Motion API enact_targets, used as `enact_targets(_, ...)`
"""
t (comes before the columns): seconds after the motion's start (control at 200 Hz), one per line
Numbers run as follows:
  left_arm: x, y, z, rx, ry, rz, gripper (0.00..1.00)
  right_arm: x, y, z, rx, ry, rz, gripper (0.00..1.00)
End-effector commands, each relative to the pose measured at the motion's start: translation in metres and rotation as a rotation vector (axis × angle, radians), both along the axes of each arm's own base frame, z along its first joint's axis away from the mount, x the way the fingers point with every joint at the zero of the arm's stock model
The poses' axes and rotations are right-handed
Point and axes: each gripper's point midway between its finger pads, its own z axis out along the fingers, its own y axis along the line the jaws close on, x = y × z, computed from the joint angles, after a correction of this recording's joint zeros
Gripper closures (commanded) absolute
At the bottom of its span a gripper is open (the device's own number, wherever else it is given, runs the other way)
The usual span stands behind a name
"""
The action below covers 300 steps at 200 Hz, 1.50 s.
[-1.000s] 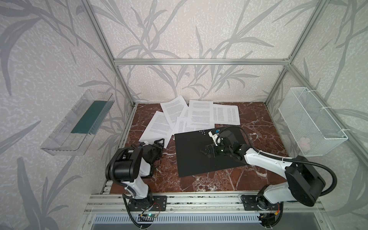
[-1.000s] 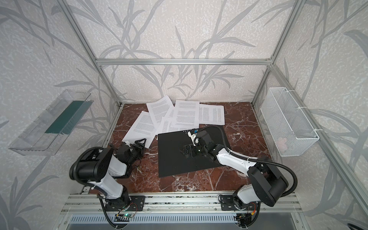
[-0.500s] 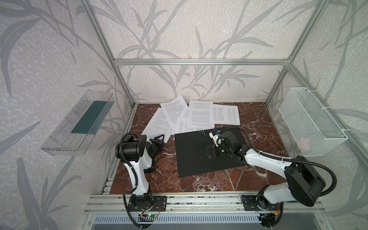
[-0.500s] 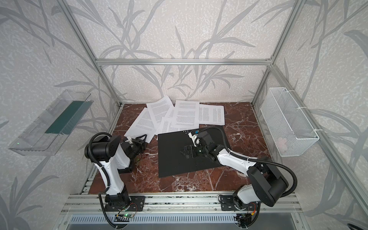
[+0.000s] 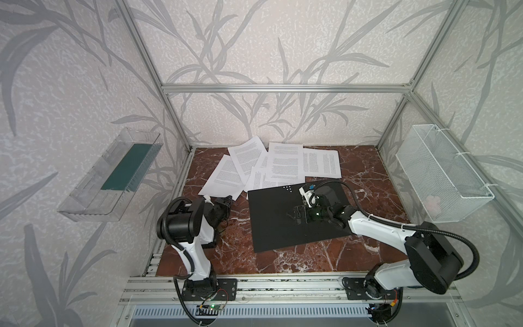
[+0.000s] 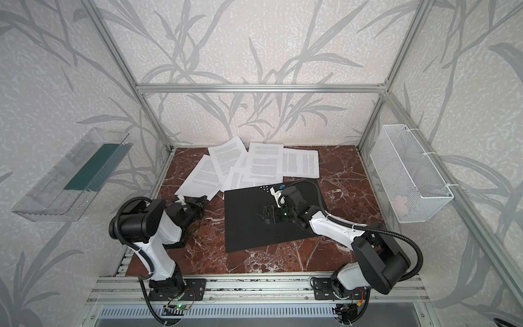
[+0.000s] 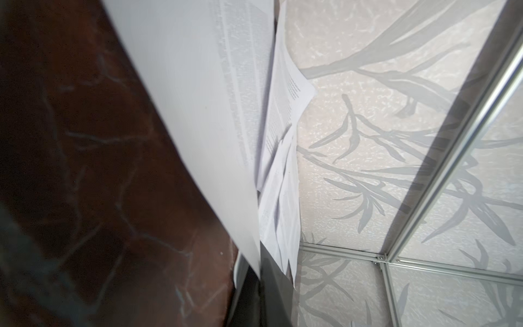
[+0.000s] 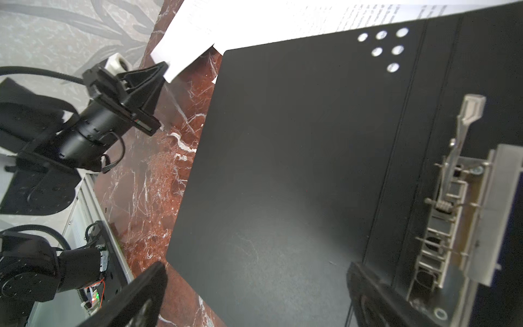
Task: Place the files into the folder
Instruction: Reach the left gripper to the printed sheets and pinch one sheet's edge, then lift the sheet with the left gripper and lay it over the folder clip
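The folder (image 5: 277, 220) (image 6: 246, 220) lies opened flat on the marble table (image 5: 368, 181) (image 6: 339, 175), black inside facing up. It sits directly beneath your right jaws and off to one side of your left ones, apart from them.

The files (image 5: 285, 164) (image 6: 266, 164) are fanned out in overlapping sheets past the folder's far edge, well beyond your right jaws. A few sheets are tucked under that edge. The outermost sheet stretches back to your left jaws, and in the left wrist view it fills the frame close up (image 7: 198, 99).

Your left gripper (image 5: 227, 198) (image 6: 202, 198) is low over the marble with its jaws pressed together. In the right wrist view their tips (image 8: 162, 69) meet on the near corner of that outermost sheet (image 8: 254, 19), pinching it.

Your right gripper (image 5: 295, 215) (image 6: 266, 216) (image 8: 254, 271) hovers over the folder with its jaws spread wide. Only bare black board (image 8: 283, 170) shows between them.

The metal clip (image 8: 447, 203) on the spine sits just outside one of the right jaws, not between them.

A small cluster of white dots (image 5: 288, 188) (image 6: 264, 187) (image 8: 382, 48) marks the folder's far edge, ahead of the right jaws and beside the spine crease.
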Motion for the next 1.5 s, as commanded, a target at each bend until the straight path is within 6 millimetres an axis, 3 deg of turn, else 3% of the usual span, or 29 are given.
enact_targets(0.0, -0.012, -0.005, 0.032, -0.024, -0.075, -0.019, 1.0, 0.003, -0.016, 0.013, -0.011, -0.045, -0.05, 0.01)
enact_targets(0.215, -0.034, -0.024, 0.088, 0.03, -0.134, -0.078, 1.0, 0.009, -0.046, 0.021, 0.03, -0.019, -0.134, 0.01)
enact_targets(0.28, -0.046, -0.03, 0.116, 0.123, -0.131, -0.077, 1.0, 0.009, -0.055, 0.023, 0.036, -0.01, -0.155, 0.01)
enact_targets(0.375, -0.079, -0.029, 0.175, 0.344, -0.168, -0.01, 1.0, 0.01, -0.068, 0.027, 0.04, -0.009, -0.193, 0.01)
enact_targets(0.475, -0.095, -0.033, 0.224, 0.367, -0.256, 0.007, 1.0, 0.011, -0.084, 0.028, 0.029, 0.005, -0.242, 0.01)
enact_targets(0.655, -0.058, -0.095, 0.247, 0.245, -0.275, -0.227, 1.0, 0.014, -0.109, 0.039, 0.054, 0.003, -0.313, 0.01)
enact_targets(0.865, -0.028, -0.173, 0.271, 0.253, -0.326, -0.35, 1.0, 0.017, -0.14, 0.04, 0.079, 0.018, -0.411, 0.01)
enact_targets(1.0, -0.004, -0.218, 0.281, 0.275, -0.323, -0.419, 1.0, 0.019, -0.146, 0.037, 0.097, 0.038, -0.431, 0.01)
enact_targets(1.305, 0.039, -0.278, 0.325, 0.342, -0.382, -0.478, 1.0, 0.022, -0.156, 0.032, 0.146, 0.077, -0.468, 0.01)
enact_targets(1.495, 0.036, -0.312, 0.327, 0.317, -0.398, -0.577, 1.0, 0.022, -0.166, 0.033, 0.158, 0.079, -0.507, 0.01)
